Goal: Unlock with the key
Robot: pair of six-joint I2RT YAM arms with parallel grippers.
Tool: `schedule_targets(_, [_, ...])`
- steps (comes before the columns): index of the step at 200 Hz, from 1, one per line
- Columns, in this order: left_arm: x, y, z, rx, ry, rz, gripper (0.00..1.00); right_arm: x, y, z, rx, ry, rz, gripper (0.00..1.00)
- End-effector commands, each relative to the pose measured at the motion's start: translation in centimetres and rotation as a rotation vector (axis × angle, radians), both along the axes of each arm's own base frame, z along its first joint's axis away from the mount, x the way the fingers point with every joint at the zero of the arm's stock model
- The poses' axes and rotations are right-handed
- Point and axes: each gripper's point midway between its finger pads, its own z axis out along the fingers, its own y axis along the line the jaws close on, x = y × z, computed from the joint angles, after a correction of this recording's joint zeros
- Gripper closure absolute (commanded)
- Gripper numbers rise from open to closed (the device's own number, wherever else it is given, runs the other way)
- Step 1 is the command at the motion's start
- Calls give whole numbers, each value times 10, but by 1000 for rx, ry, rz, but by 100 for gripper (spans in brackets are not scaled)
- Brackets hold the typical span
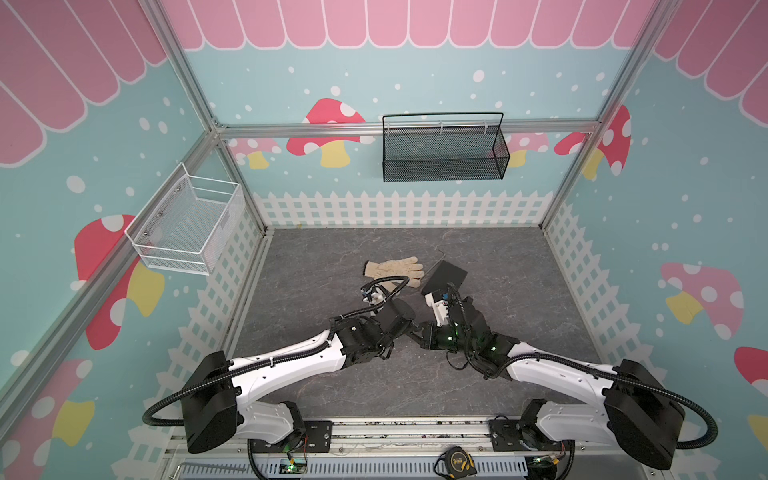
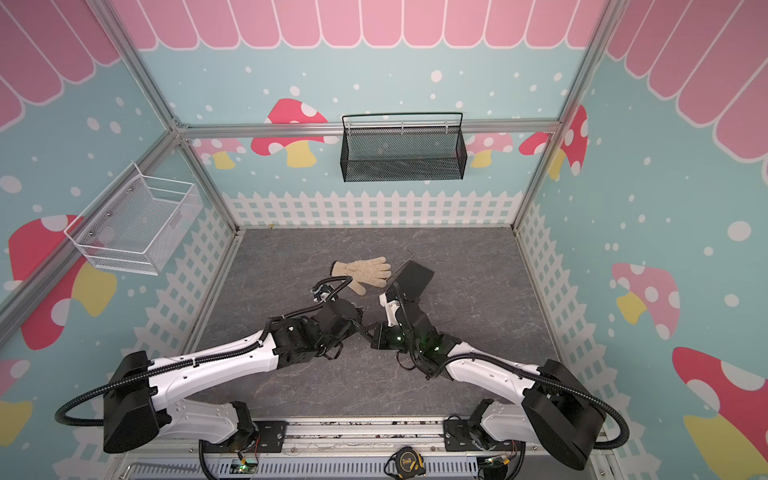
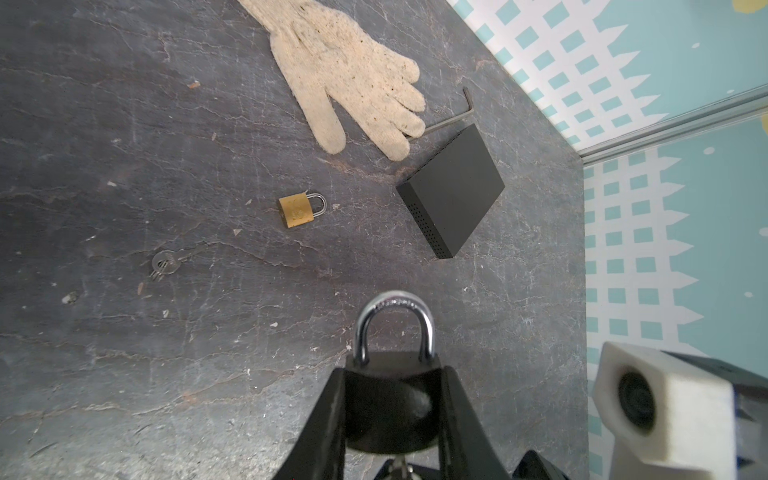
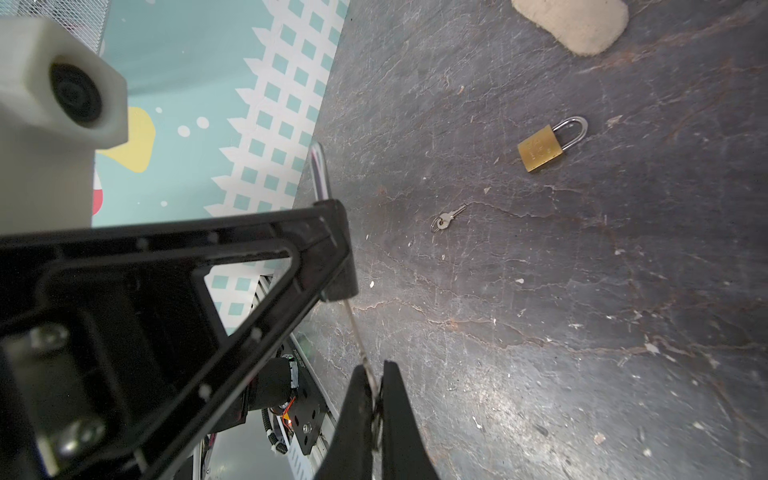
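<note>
My left gripper (image 3: 392, 374) is shut on a black padlock (image 3: 390, 407), one finger on each side of its body. The silver shackle (image 3: 392, 324) stands closed beyond the fingertips. My right gripper (image 4: 374, 370) is shut on a thin silver key (image 4: 357, 332). The key's blade runs up to the padlock's underside (image 4: 338, 291) and seems to enter it. From the left wrist view only a bit of the key (image 3: 401, 465) shows under the body. In both top views the two grippers meet mid-table (image 1: 413, 328) (image 2: 365, 328), and the padlock is hidden there.
On the grey floor lie a small brass padlock (image 3: 297, 210) (image 4: 540, 149), a small key on a ring (image 3: 166, 262) (image 4: 444, 220), a knit glove (image 1: 395, 270), a black box (image 1: 444, 276) and a hex key (image 3: 453, 120). Wire baskets (image 1: 187, 224) (image 1: 444, 149) hang on the walls.
</note>
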Motion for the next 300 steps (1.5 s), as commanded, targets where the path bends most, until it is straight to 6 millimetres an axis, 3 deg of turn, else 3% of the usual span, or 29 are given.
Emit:
schedule_targets(1, [-21,-10,-7,-45,73,-54,100,28,-2,38,34,-124,-112,100])
schedule_targets(46, [-29,-15,-13,-33,88,-58,100,35,-3,45,-7,-162,-161,100])
schedule_targets(72, [-28,-2,-26,37,97,-9,100,33,3,57,51,-145,-147,100])
schedule_targets(106, [-31,-7,-22,1,82,-23,100,26,12,71,128,-130,-100,100])
schedule_targets(156, [-36,-16,-11,-89,82,-56,100,29,15,49,82,-108,-101,100])
schedule_targets(194, [-40,-1,-26,-3,99,-46,100,26,28,75,138,-165,-15,100])
schedule_targets(227, [-37,5,-26,27,80,-30,100,32,23,63,96,-127,-64,100])
schedule_targets(250, [-36,-3,-20,16,70,-59,100,29,27,65,140,-119,-45,100])
schedule_targets(273, [-37,4,-25,47,76,-56,100,27,29,64,143,-112,-1,100])
schedule_targets(300, [-42,4,-27,-22,100,-55,100,29,21,54,91,-130,-13,100])
